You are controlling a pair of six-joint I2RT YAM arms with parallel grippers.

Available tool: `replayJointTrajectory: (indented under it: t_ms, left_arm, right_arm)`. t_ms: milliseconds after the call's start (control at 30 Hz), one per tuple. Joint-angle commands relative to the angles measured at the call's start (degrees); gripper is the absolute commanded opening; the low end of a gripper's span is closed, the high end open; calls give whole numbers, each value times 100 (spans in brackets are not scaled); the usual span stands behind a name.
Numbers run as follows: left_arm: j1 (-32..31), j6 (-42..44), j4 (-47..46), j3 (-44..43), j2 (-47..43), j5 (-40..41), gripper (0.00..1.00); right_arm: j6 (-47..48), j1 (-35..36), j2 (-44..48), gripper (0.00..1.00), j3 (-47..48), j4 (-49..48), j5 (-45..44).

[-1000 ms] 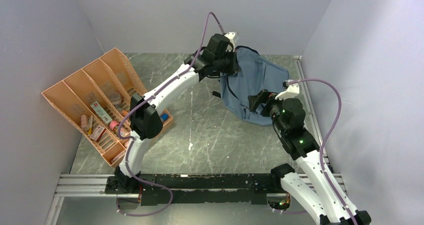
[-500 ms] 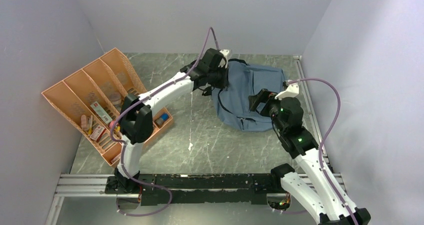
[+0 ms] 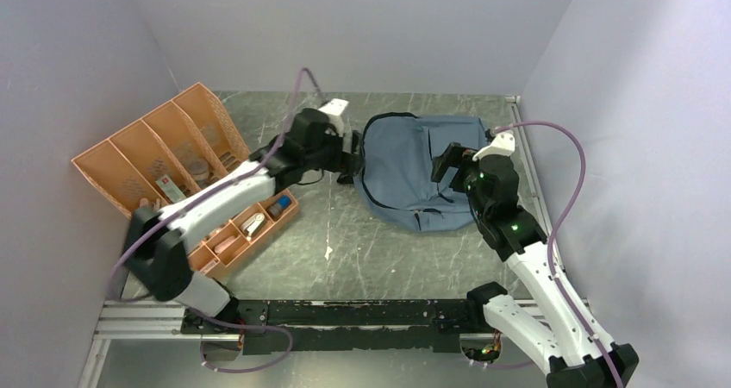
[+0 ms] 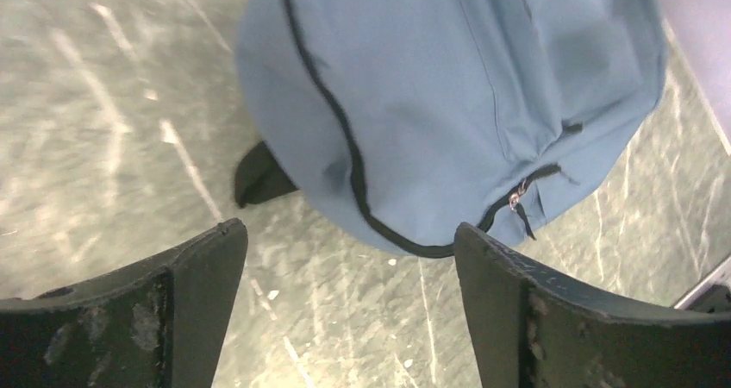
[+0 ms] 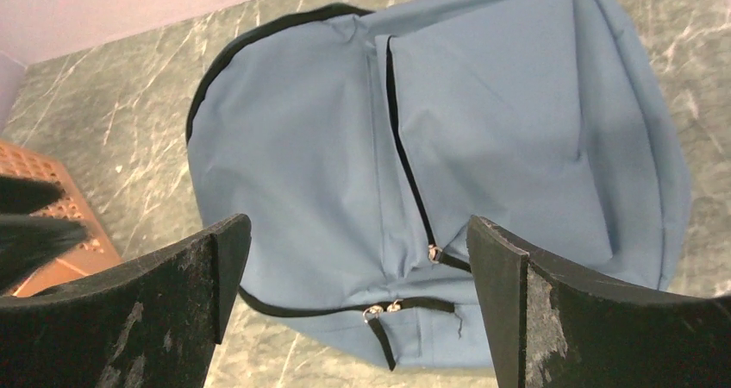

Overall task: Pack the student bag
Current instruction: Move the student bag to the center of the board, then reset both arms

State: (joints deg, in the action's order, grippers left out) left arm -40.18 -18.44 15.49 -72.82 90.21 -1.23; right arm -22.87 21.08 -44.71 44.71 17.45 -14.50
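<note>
The student bag [image 3: 405, 177], grey-blue with black zipper trim, lies flat on the table at the back right, front pocket facing up. My left gripper [image 3: 352, 157] is open just off the bag's left edge, holding nothing. In the left wrist view the left gripper [image 4: 345, 233] stands over bare table, with the bag [image 4: 448, 86] just beyond its fingertips. My right gripper [image 3: 452, 160] hovers open over the bag's right part. In the right wrist view the right gripper [image 5: 358, 224] spans the bag [image 5: 302, 164] above its zipper pulls [image 5: 379, 310], apart from the fabric.
An orange compartment tray [image 3: 112, 159] with several small items stands at the left, close to the left arm. One of its corners [image 5: 52, 190] shows in the right wrist view. A metal rail [image 3: 527, 159] runs along the table's right edge beside the bag. Walls close in the back and both sides.
My left gripper has opened and let go of the bag, then drawn back to the left. The bag has dropped from lifted and bunched to lying flat. The right gripper stayed open and shifted slightly.
</note>
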Motion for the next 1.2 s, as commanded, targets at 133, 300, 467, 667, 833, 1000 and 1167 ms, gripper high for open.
replayJointTrajectory:
  t_ms: [133,300,467,667,833,1000,1167]
  left_arm:
    - [194,54,-731,1544,-2836,2660,97]
    - [215,-446,-275,2101,-3722,3407,97]
    - [220,-1165,570,2313,-4197,3691,97]
    - [216,-1313,778,2786,-4986,4080,97]
    - [216,-1123,802,2904,-5295,4256,97]
    - [215,-1131,853,3014,-5389,4368,97]
    - [215,-1225,653,3209,-5497,4313,97]
  right_arm:
    - [779,11,-198,100,532,-272,-460]
    - [1101,10,-289,100,670,-397,-336]
    - [1035,11,-236,100,465,-592,-316]
    - [939,10,-5,100,190,-844,-167]
    - [843,10,179,100,40,-926,-161]
    - [797,16,239,100,2,-883,-238]
    - [789,10,181,100,64,-748,-375]
